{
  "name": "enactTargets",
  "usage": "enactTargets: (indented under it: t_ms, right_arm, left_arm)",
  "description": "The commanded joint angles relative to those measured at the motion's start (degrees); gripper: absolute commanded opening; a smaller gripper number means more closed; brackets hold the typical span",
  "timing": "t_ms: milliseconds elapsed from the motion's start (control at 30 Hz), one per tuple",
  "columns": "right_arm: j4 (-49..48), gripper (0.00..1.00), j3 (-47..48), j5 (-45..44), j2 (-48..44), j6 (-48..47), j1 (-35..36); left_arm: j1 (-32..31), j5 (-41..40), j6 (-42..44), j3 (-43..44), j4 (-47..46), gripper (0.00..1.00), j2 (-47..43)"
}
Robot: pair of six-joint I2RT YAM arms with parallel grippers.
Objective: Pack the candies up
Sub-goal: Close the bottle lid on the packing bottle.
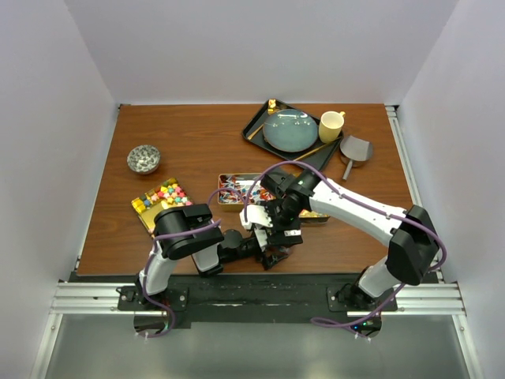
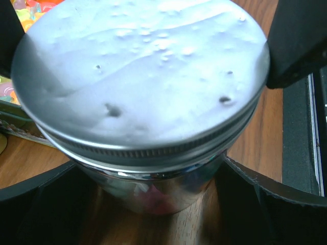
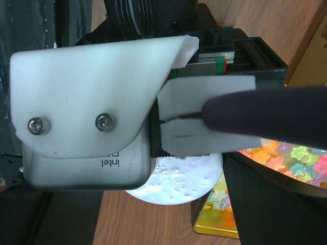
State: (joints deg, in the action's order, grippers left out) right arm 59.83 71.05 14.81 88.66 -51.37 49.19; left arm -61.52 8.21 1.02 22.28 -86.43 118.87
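Observation:
A small clear glass jar (image 2: 153, 189) with a silver screw lid (image 2: 143, 71) stands on the wood near the front edge. My left gripper (image 2: 153, 204) is open around its glass body, with red and blue candy colours showing through. My right gripper (image 3: 168, 184) comes from above, its black fingers (image 2: 299, 41) pressed on opposite edges of the lid (image 3: 179, 178). In the top view both grippers meet, left (image 1: 264, 249) and right (image 1: 272, 225), and hide the jar. Orange-yellow-pink gummies (image 3: 286, 158) fill a gold tin (image 3: 219, 227). Multicoloured chunky pieces (image 1: 170, 193) and red-white-blue wrapped candies (image 1: 234, 189) lie in other tins.
A small bowl (image 1: 144, 159) of silver pieces stands at the back left. A black tray (image 1: 256, 126) at the back holds a blue plate (image 1: 289, 130) and a yellow cup (image 1: 331, 125). A metal scoop (image 1: 355, 150) lies to its right. Purple cables loop over the right arm.

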Motion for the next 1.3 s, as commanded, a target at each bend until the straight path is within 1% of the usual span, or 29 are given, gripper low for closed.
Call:
enactTargets:
  t_ms: [0, 200, 267, 300, 467, 600, 767, 867, 1000, 1100, 1267]
  right_arm:
    - [-0.94, 0.79, -1.52, 0.92, 0.90, 3.30, 0.21]
    - [-0.60, 0.89, -1.79, 0.49, -0.85, 7.42, 0.21]
    - [-1.21, 0.98, -2.49, -0.48, -3.13, 9.00, 0.12]
    - [-1.30, 0.99, -2.75, -0.92, -3.93, 9.45, 0.03]
    - [1.60, 0.99, -1.79, -0.75, -6.13, 11.73, -0.41]
    - [2.04, 0.99, -1.44, -1.18, -7.19, 13.84, -1.64]
    - [-0.67, 0.99, -3.02, -2.33, -5.87, 14.64, -4.63]
    - [-1.91, 0.99, -2.67, -2.33, -4.73, 14.72, -6.12]
    - [0.89, 0.99, 0.58, 0.04, -2.89, 14.64, -12.00]
    - [4.49, 0.99, 4.18, 3.03, -2.18, 13.15, -19.37]
    - [6.52, 0.99, 5.16, 4.17, -3.32, 9.11, -22.38]
  left_arm:
    - [0.43, -3.64, 7.68, -2.60, -16.49, 1.00, 4.53]
    - [0.34, -2.67, 8.21, -3.12, -16.57, 1.00, 4.18]
    - [0.34, -2.58, 8.56, -3.21, -16.66, 1.00, 4.09]
    - [0.34, -2.50, 8.82, -3.21, -16.66, 0.99, 4.18]
    - [0.17, -1.27, 8.92, -3.39, -16.66, 0.99, 3.83]
    - [-0.01, -0.39, 8.48, -3.30, -16.49, 0.98, 3.74]
    - [-0.01, -0.48, 8.65, -2.95, -17.19, 0.98, 3.74]
    - [-0.01, 2.06, 7.69, -3.21, -17.54, 0.99, 3.39]
    - [-0.09, 1.73, 5.58, -1.81, -16.75, 1.00, 4.17]
    - [-0.09, 0.76, 5.58, 0.39, -16.75, 1.00, 5.76]
    - [-0.09, 1.29, 5.31, 2.59, -17.54, 1.00, 8.04]
